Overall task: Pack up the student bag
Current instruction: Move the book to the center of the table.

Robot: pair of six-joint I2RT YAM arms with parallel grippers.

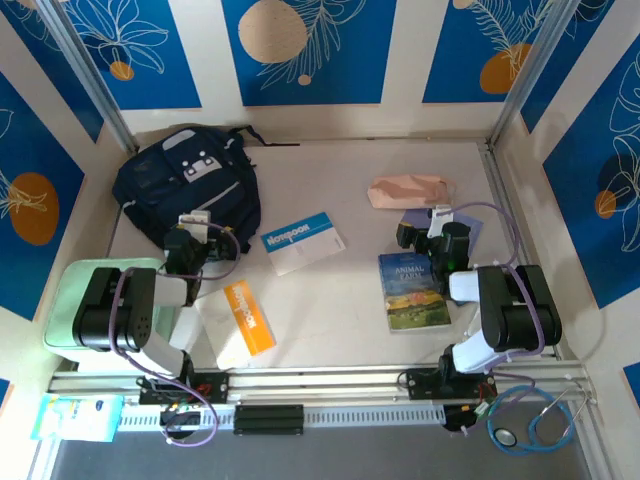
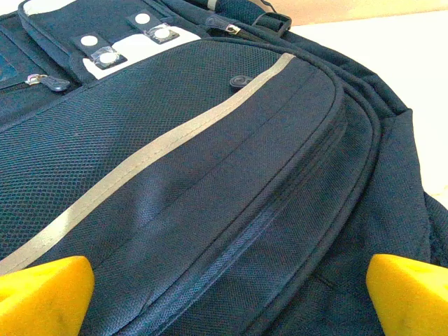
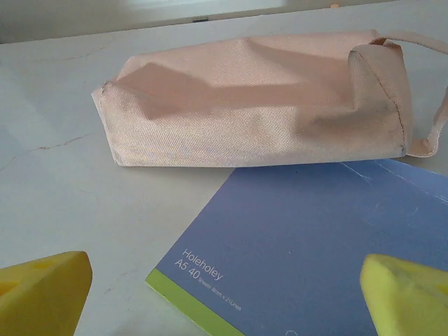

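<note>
Navy backpack [image 1: 187, 190] lies flat at far left of table [image 1: 350, 330]. Left gripper [image 2: 224, 294] hangs close over backpack's near edge, yellow fingers [image 2: 42, 294] spread wide, nothing between them. Orange-and-white book [image 1: 238, 322] and blue notebook [image 1: 303, 241] sit mid-table. Animal book [image 1: 412, 291] lies right of centre. Pink pouch [image 3: 252, 98] sits far right, just behind blue pad [image 3: 315, 252]. Right gripper [image 3: 224, 294] is low over pad, fingers apart, empty.

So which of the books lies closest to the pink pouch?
The blue Holeholey pad, directly beside the pink pouch. The Animal Farm book, the Notebook and the orange-and-white book lie well clear of it.
</note>
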